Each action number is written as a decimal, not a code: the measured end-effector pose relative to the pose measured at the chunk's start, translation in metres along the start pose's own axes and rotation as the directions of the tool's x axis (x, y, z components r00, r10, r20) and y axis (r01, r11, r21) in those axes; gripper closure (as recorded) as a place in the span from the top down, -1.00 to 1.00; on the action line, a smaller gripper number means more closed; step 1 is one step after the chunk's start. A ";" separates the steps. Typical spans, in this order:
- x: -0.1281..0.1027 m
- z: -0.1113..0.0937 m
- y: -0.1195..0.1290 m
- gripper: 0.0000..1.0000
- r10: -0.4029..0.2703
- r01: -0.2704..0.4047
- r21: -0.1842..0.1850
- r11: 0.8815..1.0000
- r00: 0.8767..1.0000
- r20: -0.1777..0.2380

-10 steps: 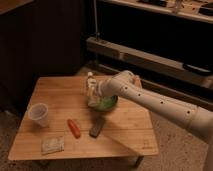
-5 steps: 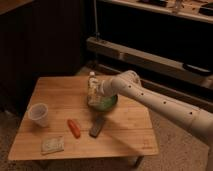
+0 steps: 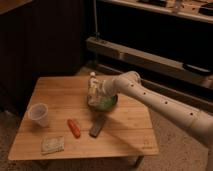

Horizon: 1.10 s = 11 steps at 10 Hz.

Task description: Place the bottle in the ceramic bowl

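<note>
The bottle (image 3: 93, 86) is small, pale and clear with a white cap at its top. It stands upright in my gripper (image 3: 96, 93), just above the left part of the ceramic bowl (image 3: 106, 103). The bowl is green and shallow and sits near the middle of the wooden table (image 3: 125, 127). My white arm (image 3: 160, 102) reaches in from the right and covers part of the bowl's far rim. The gripper is closed around the bottle's body.
A clear plastic cup (image 3: 39, 114) stands at the table's left. A red-orange carrot-like item (image 3: 74, 128), a dark flat bar (image 3: 97, 126) and a pale packet (image 3: 52, 144) lie in front. Dark shelving and a metal rail stand behind the table.
The arm and the held bottle have shifted slightly over the bowl. The other things on the table have not moved.
</note>
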 end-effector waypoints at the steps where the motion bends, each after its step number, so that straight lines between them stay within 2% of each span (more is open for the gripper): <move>1: 0.000 0.000 0.000 -0.90 0.004 -0.004 0.006 1.000 1.000 0.003; 9: 0.009 -0.013 -0.001 -0.90 0.021 -0.021 -0.001 1.000 1.000 -0.001; 11: 0.012 -0.016 0.002 -0.90 0.047 -0.047 0.014 0.999 0.999 0.002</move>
